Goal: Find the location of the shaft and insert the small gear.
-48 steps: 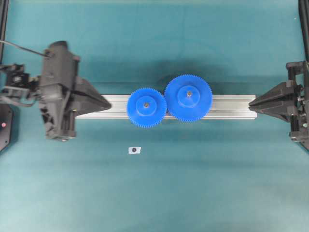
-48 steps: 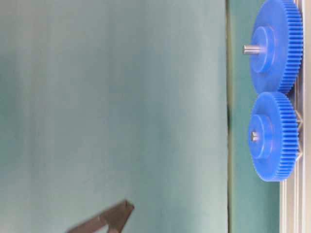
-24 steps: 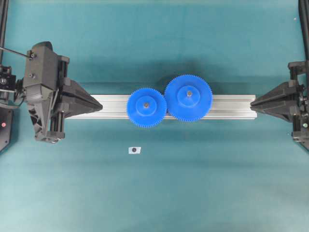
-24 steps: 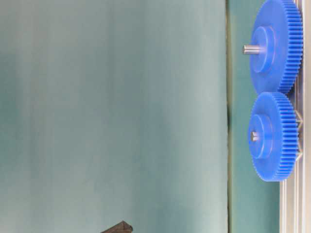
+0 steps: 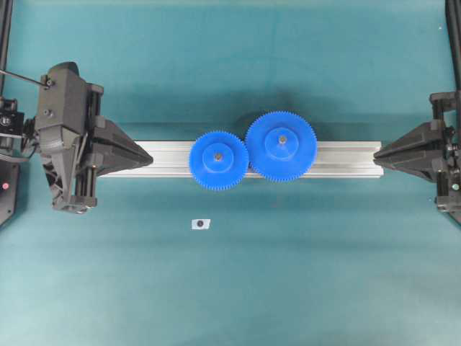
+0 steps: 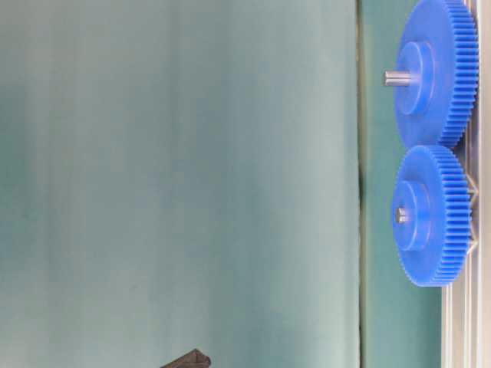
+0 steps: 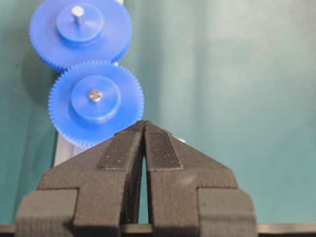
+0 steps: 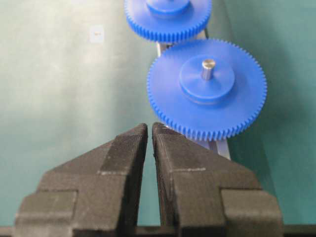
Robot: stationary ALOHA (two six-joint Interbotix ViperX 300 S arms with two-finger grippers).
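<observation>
The small gear [image 5: 206,167] lies flat on the aluminium bar [image 5: 346,160], its teeth meshing with the wider blue gear [image 5: 299,155]. A grey pin, the shaft [image 7: 95,95], shows in the small gear's hub hole, and its tip barely rises above the hub [image 6: 400,215]. My left gripper [image 5: 150,157] is shut and empty over the bar's left end, a short way from the small gear [image 7: 111,111]. My right gripper [image 5: 376,153] hangs at the bar's right end, its fingers together with only a thin slit and holding nothing, facing the wider gear [image 8: 237,98].
A longer steel pin [image 8: 208,66] sticks up through the wider gear's hub. A small white sticker with a dark dot [image 5: 200,224] lies on the teal mat in front of the bar. Arm bases stand at both side edges.
My left gripper drew back to the left along the bar, away from the small gear, then held still. The right gripper hardly moved. The gears have not moved.
</observation>
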